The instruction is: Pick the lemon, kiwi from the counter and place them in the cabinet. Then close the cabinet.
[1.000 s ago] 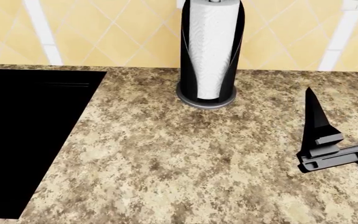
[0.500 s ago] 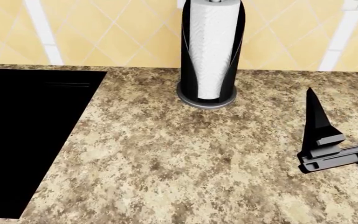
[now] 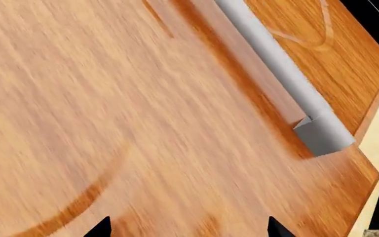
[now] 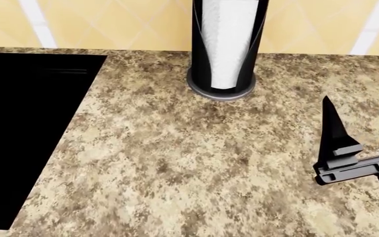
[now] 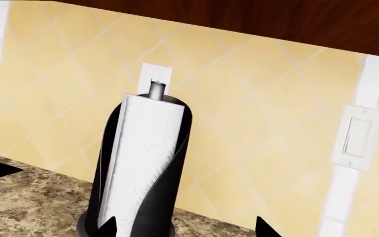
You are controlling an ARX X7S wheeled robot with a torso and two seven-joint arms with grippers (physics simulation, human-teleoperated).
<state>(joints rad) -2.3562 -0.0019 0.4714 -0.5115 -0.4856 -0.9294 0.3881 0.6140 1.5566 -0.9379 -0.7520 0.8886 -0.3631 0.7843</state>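
Note:
Neither the lemon nor the kiwi shows in any view. The speckled granite counter point(image 4: 176, 158) lies bare in front of me. My right gripper point(image 4: 362, 98) hovers over its right side, open and empty; in the right wrist view its gripper point(image 5: 186, 228) faces the backsplash. My left gripper point(image 3: 187, 228) is open with nothing between its tips, close against the cabinet door point(image 3: 110, 98), an orange-brown wood panel with a grey bar handle point(image 3: 275, 64). The left arm is out of the head view. I cannot tell whether the door stands open or closed.
A black paper towel holder point(image 4: 226, 44) with a white roll stands at the back of the counter, also straight ahead of the right gripper as the paper towel holder point(image 5: 143, 163). The black stove top point(image 4: 25, 128) fills the left. A light switch point(image 5: 355, 138) sits on the tiled wall.
The head view has tipped downward: the paper towel holder and the counter's back edge sit higher in the frame. The right gripper holds about the same place, still open.

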